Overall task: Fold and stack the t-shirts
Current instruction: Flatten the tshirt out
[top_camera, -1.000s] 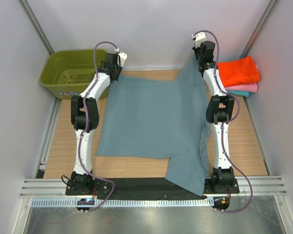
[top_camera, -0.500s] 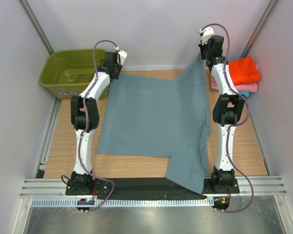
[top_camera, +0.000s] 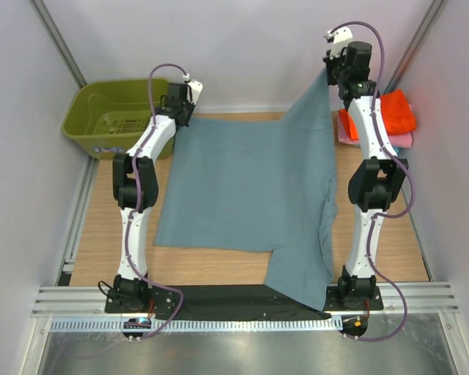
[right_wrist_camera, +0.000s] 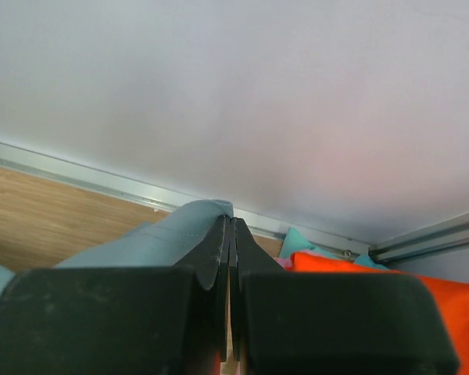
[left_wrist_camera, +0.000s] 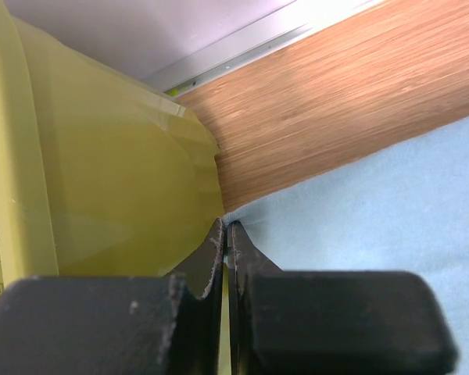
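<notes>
A large dusty blue-grey t-shirt [top_camera: 246,183] lies spread on the wooden table, its near right part hanging over the front edge. My left gripper [top_camera: 180,117] is shut on its far left corner [left_wrist_camera: 233,221], low beside the basket. My right gripper [top_camera: 329,74] is shut on its far right corner [right_wrist_camera: 211,211] and holds it raised above the table, so the cloth slopes up to it. A stack of folded orange [top_camera: 397,113], pink [top_camera: 345,134] and teal shirts lies at the far right; the orange one [right_wrist_camera: 445,301] and the teal one [right_wrist_camera: 298,242] show in the right wrist view.
An olive-green plastic basket [top_camera: 113,117] stands at the far left corner, right against my left gripper; its wall [left_wrist_camera: 102,172] fills the left of the left wrist view. Grey walls close the table's back and sides. A metal rail [top_camera: 242,301] runs along the front.
My right gripper has lifted the shirt's far right corner higher and moved it toward the back right. The left gripper has stayed in place on the far left corner.
</notes>
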### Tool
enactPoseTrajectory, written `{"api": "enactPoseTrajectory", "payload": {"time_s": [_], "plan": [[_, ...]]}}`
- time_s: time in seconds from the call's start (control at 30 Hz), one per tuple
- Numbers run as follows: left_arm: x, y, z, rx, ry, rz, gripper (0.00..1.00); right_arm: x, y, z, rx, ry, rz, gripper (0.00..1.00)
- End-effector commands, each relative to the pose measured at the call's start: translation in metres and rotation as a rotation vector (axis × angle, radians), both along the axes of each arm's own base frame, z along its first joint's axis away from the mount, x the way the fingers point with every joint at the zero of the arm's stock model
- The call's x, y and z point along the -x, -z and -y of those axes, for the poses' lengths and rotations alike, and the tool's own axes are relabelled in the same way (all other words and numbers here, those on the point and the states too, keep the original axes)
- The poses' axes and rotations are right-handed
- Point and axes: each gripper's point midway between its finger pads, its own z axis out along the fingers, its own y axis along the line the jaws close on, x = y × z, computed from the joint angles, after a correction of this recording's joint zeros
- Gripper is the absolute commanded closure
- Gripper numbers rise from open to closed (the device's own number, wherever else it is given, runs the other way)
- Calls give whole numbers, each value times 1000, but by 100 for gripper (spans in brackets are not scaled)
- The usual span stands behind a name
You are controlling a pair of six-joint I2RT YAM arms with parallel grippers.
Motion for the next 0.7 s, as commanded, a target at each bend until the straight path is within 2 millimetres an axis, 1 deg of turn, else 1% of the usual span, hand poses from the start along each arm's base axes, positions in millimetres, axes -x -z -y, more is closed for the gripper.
{"api": "enactPoseTrajectory", "payload": {"time_s": [0.0, 0.03, 0.07, 0.1, 0.13, 0.17, 0.23, 0.27, 0.3, 0.33, 0.4, 0.43, 0.47, 0.5, 0.53, 0.57, 0.6, 0.63, 0.67], "plan": [[-6, -108, -40, 13, -97, 220, 100, 5, -28, -2, -13, -7, 52, 99], [-5, -113, -40, 20, -95, 227, 100, 9, -30, -2, -10, -7, 46, 99], [-4, -113, -40, 18, -94, 226, 100, 13, -23, -2, -5, -8, 25, 99], [-3, -115, -41, 21, -93, 227, 100, 16, -23, -2, 0, -12, 20, 99], [0, -118, -40, 22, -91, 228, 100, 23, -31, -2, 7, -17, 27, 99], [1, -119, -41, 21, -90, 228, 100, 27, -24, -4, 7, -26, 6, 99], [5, -118, -41, 22, -86, 222, 100, 36, -26, -5, 1, -35, -9, 99], [9, -125, -41, 25, -85, 231, 100, 43, -30, -6, 0, -39, -12, 99], [10, -126, -38, 30, -74, 228, 100, 49, -31, -8, -1, -50, -21, 99], [13, -121, -39, 27, -70, 214, 100, 56, -27, -8, -4, -54, -44, 99], [20, -124, -37, 31, -54, 205, 100, 73, -19, -12, -4, -71, -88, 99], [23, -116, -36, 29, -51, 184, 100, 78, -16, -11, -4, -73, -98, 99], [25, -114, -35, 30, -49, 178, 100, 86, 1, -12, -5, -78, -139, 99], [29, -117, -35, 35, -47, 179, 100, 95, -6, -13, -6, -84, -126, 99], [33, -110, -33, 35, -45, 162, 100, 100, -4, -13, -7, -85, -132, 99], [35, -109, -31, 34, -41, 156, 100, 106, 7, -14, -13, -88, -158, 99], [38, -110, -30, 39, -40, 155, 100, 112, 4, -14, -18, -89, -158, 99], [41, -106, -29, 42, -35, 145, 100, 116, 6, -15, -23, -93, -169, 99], [44, -104, -25, 46, -27, 134, 100, 119, 15, -16, -27, -95, -191, 99]]}}
